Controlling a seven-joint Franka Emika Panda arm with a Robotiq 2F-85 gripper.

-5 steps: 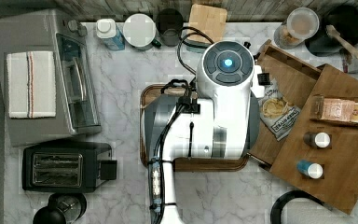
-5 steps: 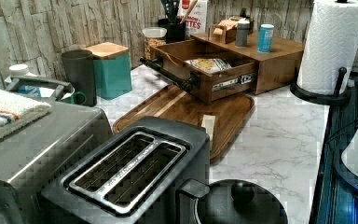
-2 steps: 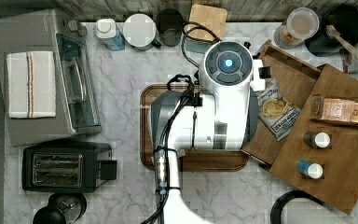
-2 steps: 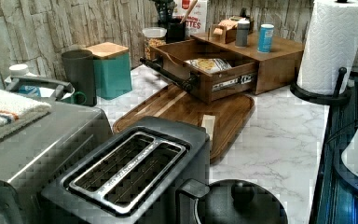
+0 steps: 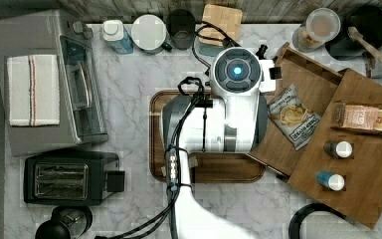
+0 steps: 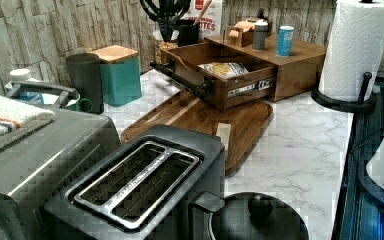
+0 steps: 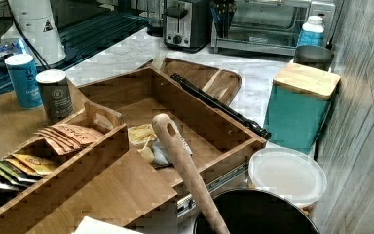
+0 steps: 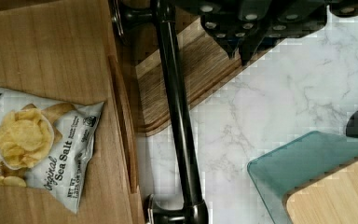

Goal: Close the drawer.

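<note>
My fingers [image 8: 242, 46] look nearly clenched, empty, just outside the black handle [image 8: 177, 116]. The drawer [image 6: 215, 75] hangs open (chip bag [image 5: 293, 115] inside) over the counter [image 6: 300, 145]. Next: push the handle toward the cabinet [image 5: 373, 169].

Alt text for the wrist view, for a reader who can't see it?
An open wooden drawer holds a bag of sea salt chips; its black bar handle runs over a marble counter. The gripper hangs beside the handle, near a teal canister.
</note>
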